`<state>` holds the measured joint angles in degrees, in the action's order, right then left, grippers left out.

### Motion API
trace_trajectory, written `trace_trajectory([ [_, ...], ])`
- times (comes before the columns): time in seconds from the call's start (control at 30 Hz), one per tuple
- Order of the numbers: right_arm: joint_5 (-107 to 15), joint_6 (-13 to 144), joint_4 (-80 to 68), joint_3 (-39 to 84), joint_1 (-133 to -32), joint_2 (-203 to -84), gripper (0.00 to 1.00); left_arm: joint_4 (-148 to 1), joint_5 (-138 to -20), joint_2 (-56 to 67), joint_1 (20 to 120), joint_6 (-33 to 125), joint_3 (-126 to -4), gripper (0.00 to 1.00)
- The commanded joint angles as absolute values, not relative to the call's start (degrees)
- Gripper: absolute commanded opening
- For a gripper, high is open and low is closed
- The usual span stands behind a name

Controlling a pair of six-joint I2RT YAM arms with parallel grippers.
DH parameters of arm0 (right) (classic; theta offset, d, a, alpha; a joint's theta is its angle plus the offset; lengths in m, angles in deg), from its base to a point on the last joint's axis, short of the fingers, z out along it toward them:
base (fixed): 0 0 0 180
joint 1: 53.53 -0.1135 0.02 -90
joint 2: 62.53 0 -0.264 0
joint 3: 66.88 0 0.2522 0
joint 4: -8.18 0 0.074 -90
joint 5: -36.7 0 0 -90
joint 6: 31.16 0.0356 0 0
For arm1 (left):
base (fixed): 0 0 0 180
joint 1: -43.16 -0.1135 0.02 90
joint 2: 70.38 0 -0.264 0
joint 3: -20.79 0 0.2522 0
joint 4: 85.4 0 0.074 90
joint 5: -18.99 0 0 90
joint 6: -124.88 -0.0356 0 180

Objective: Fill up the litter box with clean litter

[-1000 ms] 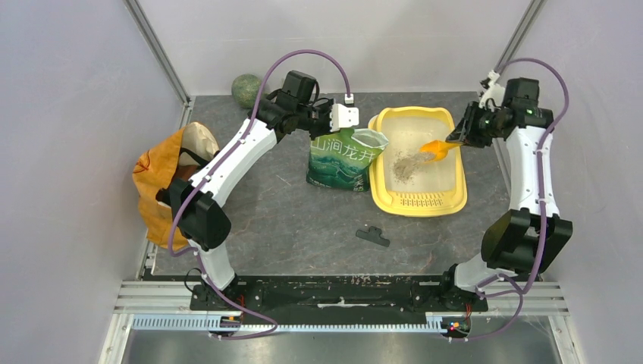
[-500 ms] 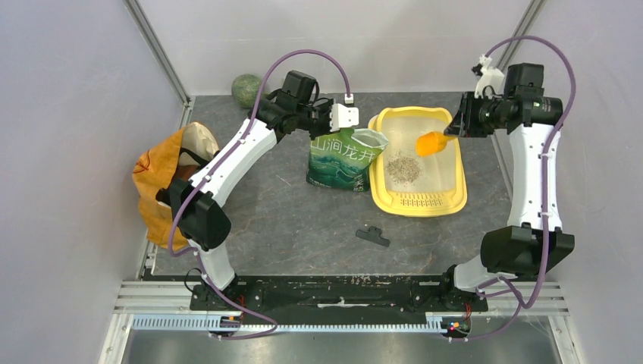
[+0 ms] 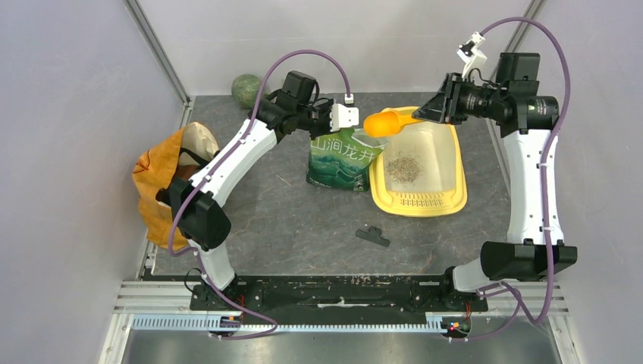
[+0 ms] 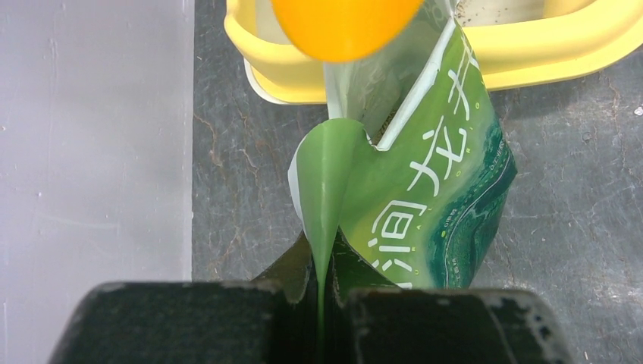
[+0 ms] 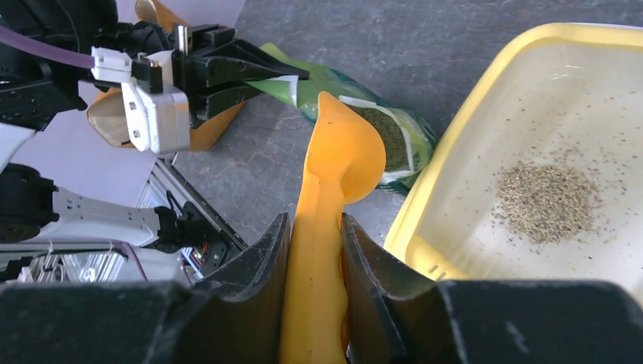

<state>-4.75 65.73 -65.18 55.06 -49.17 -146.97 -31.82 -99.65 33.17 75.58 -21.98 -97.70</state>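
Note:
The yellow litter box (image 3: 453, 199) lies at the back right, also in the right wrist view (image 5: 485, 91). A small pile of grey-beige clean litter (image 3: 403, 167) lies in its pale basin, also in the right wrist view (image 5: 547, 199). My right gripper (image 3: 426, 114) is shut on the handle of an orange scoop (image 3: 383, 122), whose empty bowl (image 5: 343, 148) hangs above the open mouth of the green printed pouch (image 3: 343, 160). My left gripper (image 4: 324, 282) is shut on the pouch's top edge (image 4: 327, 174) and holds it upright beside the box.
An orange-yellow bag (image 3: 158, 182) with a beige object in it lies at the left edge. A green ball (image 3: 246, 89) sits in the far corner. A small black clip (image 3: 374, 236) lies on the grey table in front of the pouch.
My right gripper has lifted the scoop out of the litter box and swung it left to above the pouch's mouth. The litter stayed in the box. The left arm has not moved.

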Motion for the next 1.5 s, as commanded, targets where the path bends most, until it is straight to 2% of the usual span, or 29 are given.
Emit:
trace_trajectory([
  [0.0, -5.08, 64.65, -63.18, 57.98, -52.61, -147.87, 0.0, -39.8, -102.39, 30.26, 75.5, -23.31, -98.86, 0.02],
  [0.17, -10.46, 55.05, -68.45, 59.49, -55.3, -150.31, 0.0, -39.89, -102.47, 30.03, 75.5, -23.34, -98.94, 0.02],
  [0.6, -28.11, 46.16, -65.7, 58.37, -64.4, -152.82, 0.0, -40.46, -102.24, 28.71, 75.5, -23.85, -96.88, 0.02],
  [1.17, -49.24, 58.68, -66.76, 56.54, -75.75, -161.03, 0.0, -43.51, -102.86, 25.8, 75.57, -23.02, -91.85, 0.02],
  [1.47, -52.95, 64.31, -65.82, 53.78, -79.06, -163.93, 0.0, -44.02, -102.83, 25.72, 75.65, -23.03, -90.97, 0.02],
])
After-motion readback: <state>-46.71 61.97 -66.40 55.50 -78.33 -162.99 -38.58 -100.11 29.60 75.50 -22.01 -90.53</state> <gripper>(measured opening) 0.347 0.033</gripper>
